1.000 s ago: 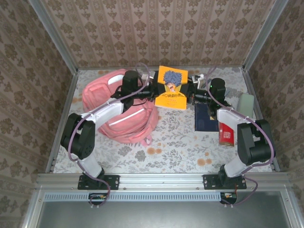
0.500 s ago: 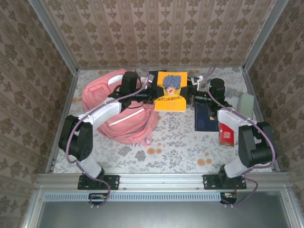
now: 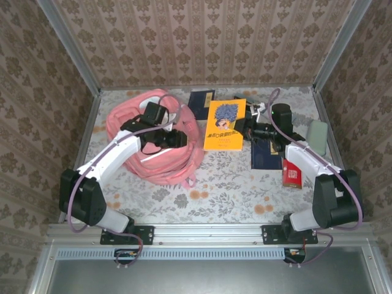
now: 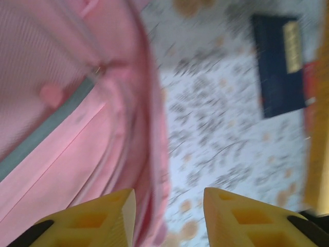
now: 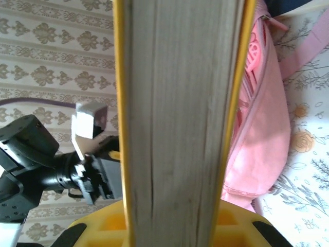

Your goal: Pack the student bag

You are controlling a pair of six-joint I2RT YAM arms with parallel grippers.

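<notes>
The student bag [image 3: 168,164], a large pink fabric backpack, lies far left on the table [image 3: 233,184] under the spread, empty left gripper [image 4: 168,198], while the right gripper [image 5: 177,216] pinches a yellow paperback book [image 3: 225,124] just right of it, unpacked like the dark blue book [image 3: 266,153] and red box [image 3: 292,173].
</notes>
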